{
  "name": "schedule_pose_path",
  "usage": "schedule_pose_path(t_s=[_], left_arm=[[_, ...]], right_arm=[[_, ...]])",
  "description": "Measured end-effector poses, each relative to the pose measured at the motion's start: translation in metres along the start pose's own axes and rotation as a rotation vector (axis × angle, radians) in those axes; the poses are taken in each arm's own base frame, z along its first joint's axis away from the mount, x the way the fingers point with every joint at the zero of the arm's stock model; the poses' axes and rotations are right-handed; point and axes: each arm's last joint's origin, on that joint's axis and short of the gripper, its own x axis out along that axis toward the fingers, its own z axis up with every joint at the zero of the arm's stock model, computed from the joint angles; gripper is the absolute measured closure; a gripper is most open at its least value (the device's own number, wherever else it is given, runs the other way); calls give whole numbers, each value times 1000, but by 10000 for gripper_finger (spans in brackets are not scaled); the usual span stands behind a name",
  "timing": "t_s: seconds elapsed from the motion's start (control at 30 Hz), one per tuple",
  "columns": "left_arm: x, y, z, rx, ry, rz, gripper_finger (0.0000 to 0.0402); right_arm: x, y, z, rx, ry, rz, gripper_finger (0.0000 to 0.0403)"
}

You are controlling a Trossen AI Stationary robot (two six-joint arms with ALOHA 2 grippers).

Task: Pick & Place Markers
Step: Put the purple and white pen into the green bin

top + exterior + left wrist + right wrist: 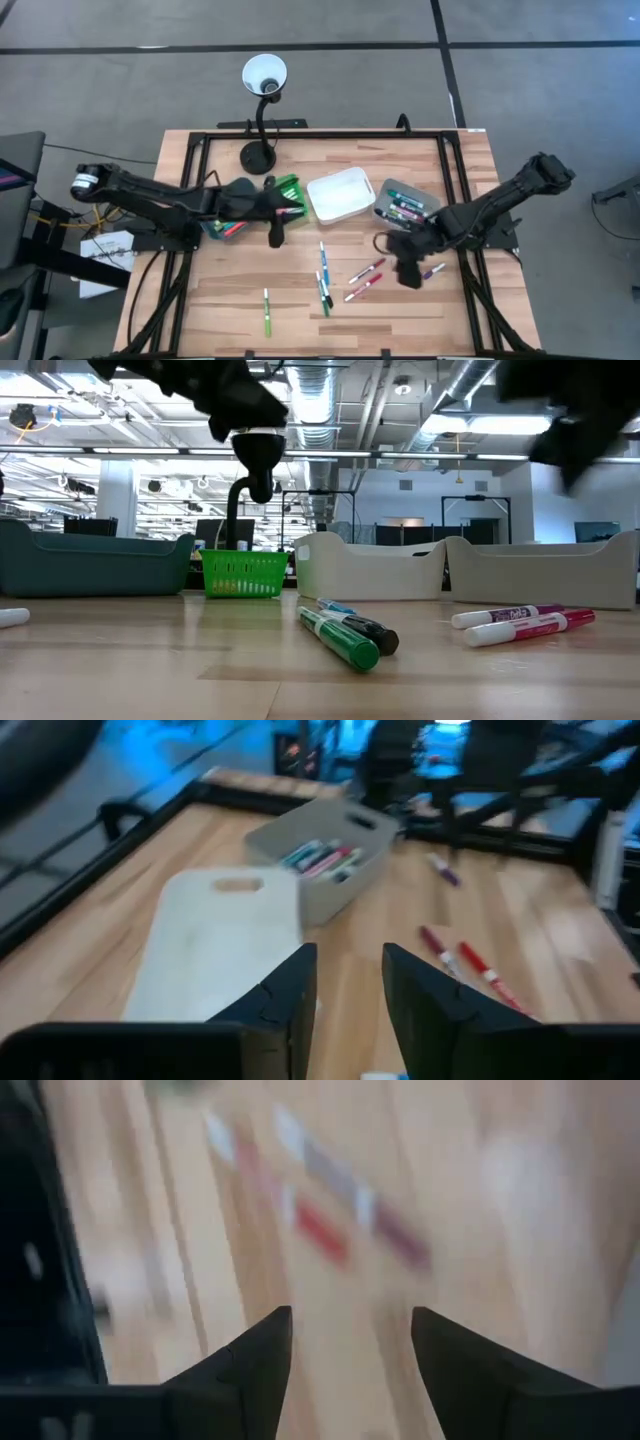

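Several markers lie flat on the wooden table: a blue, a black and a green one (323,262) close together, two red-pink ones (366,271), another green one (267,310) and a purple one (433,270). More markers fill the grey bin (405,206). My left gripper (276,232) is open and empty in front of the green basket (287,189), pointing toward the white bin (215,945). My right gripper (407,268) is open and empty over the table, just left of the purple marker. Its wrist view shows blurred red markers (322,1232) ahead of its fingers.
A teal bin (218,228) sits under my left arm, and a white bin (340,194) stands between the basket and the grey bin. A desk lamp (262,80) stands at the far edge. A black frame (455,170) borders the table. Bare wood lies along the near edge.
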Motion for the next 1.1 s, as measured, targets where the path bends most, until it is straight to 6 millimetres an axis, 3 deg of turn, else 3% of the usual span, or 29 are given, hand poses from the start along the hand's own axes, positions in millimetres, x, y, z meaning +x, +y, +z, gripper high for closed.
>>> schedule_pose_path(t_s=[0.13, 0.3, 0.6, 0.9, 1.1], left_arm=[[-2, -8, 2, 40, -33, -34, 293], [-2, -8, 3, 38, -35, -32, 293], [0, 1, 5, 23, -44, 6, 293], [0, -1, 5, -3, -48, -5, 293], [-1, -4, 4, 1, -47, -18, 293]], right_arm=[[4, -3, -35, -85, 249, -103, 205], [13, -4, -63, -166, 391, -123, 206], [35, -2, -85, -258, 364, -63, 207], [56, -8, -108, -322, 337, -13, 207], [62, -13, -119, -401, 259, -92, 222]])
